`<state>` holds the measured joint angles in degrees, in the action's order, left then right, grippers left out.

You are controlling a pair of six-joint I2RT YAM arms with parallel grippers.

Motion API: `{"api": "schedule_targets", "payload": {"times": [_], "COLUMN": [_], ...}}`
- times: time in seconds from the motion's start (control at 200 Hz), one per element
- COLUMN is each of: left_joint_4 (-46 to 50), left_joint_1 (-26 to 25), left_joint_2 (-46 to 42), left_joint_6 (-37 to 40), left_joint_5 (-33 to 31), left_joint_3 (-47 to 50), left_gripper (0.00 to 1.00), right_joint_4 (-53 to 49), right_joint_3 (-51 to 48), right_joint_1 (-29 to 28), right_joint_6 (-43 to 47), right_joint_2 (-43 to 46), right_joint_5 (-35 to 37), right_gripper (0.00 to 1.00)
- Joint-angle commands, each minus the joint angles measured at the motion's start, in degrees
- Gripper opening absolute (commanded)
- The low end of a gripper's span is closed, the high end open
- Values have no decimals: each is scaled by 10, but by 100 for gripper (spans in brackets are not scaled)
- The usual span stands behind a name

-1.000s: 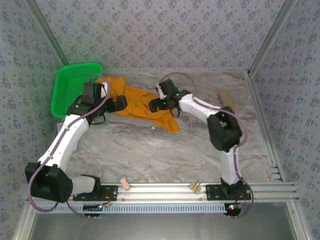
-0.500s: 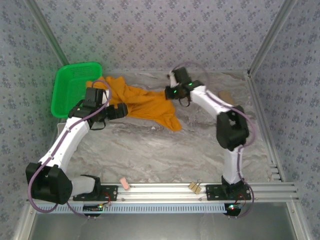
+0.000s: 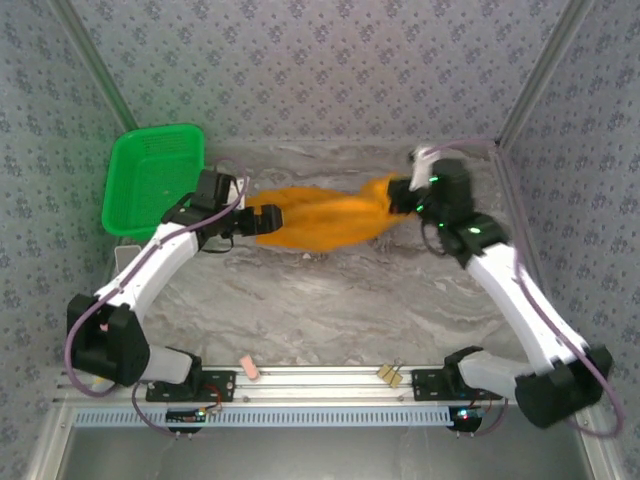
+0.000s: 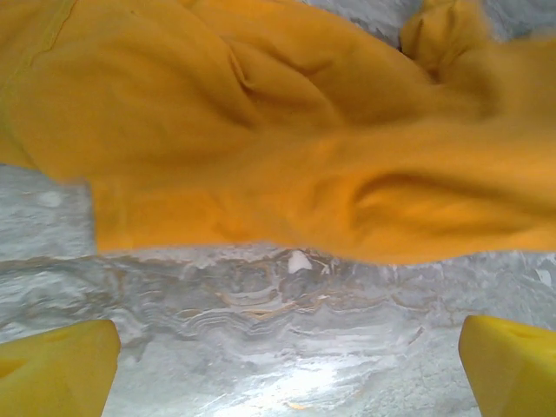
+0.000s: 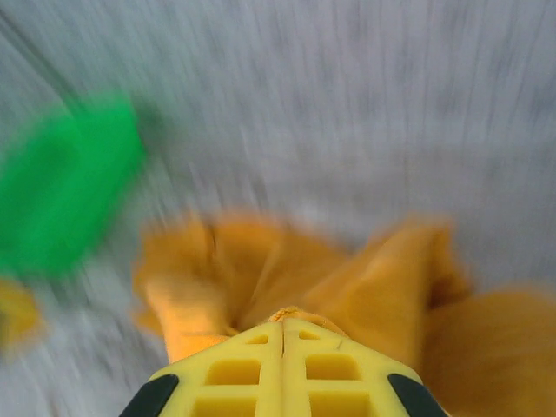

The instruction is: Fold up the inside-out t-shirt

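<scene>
Since a second ago the right end effector (image 3: 400, 193) has swung to the right across the tabletop (image 3: 340, 300), pulling the t-shirt (image 3: 325, 222) into a stretched band between the arms. Its fingers are pinched tight on a fold of orange cloth. The left end effector (image 3: 248, 215) gapes wide at the shirt's left end, near the basket (image 3: 150, 180).
</scene>
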<state>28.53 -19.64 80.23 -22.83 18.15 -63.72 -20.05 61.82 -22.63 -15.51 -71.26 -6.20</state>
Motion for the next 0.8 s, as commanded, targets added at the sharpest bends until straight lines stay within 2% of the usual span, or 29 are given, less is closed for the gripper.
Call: {"api": "schedule_targets", "payload": {"times": [0.0,0.025,0.095,0.24,0.3,0.39,0.625,0.675,0.715,0.749,0.799], "left_joint_4": [-13,-13,-16,-36,-39,-33,-29,-36,-43,-46,-40], "left_joint_1": [-18,-22,-35,-76,-95,-114,-117,-115,-111,-106,-97], "left_joint_2": [29,36,56,114,143,185,230,234,244,257,278], "left_joint_6": [-3,-2,-1,-2,1,-17,-56,-57,-57,-57,-54], "left_joint_5": [27,27,28,31,25,-16,-97,-112,-117,-119,-117], "left_joint_3": [-29,-32,-41,-66,-79,-97,-67,-57,-54,-57,-73], "left_gripper": [100,100,100,100,100,99,98,97,93,83,59], "right_joint_4": [-123,-136,-159,-178,-176,-155,-108,-97,-82,-70,-58], "right_joint_3": [-66,-68,-68,-20,0,17,25,29,33,35,43], "right_joint_1": [-7,-5,12,94,119,137,135,138,142,144,142], "right_joint_6": [-17,-17,-16,-17,-19,-37,-67,-59,-52,-51,-53], "right_joint_2": [-73,-75,-60,-54,-74,-120,-236,-264,-284,-295,-304], "right_joint_5": [-28,-17,16,-18,-15,8,50,40,10,-16,-47], "right_gripper": [38,45,54,66,67,67,67,60,44,27,6]}}
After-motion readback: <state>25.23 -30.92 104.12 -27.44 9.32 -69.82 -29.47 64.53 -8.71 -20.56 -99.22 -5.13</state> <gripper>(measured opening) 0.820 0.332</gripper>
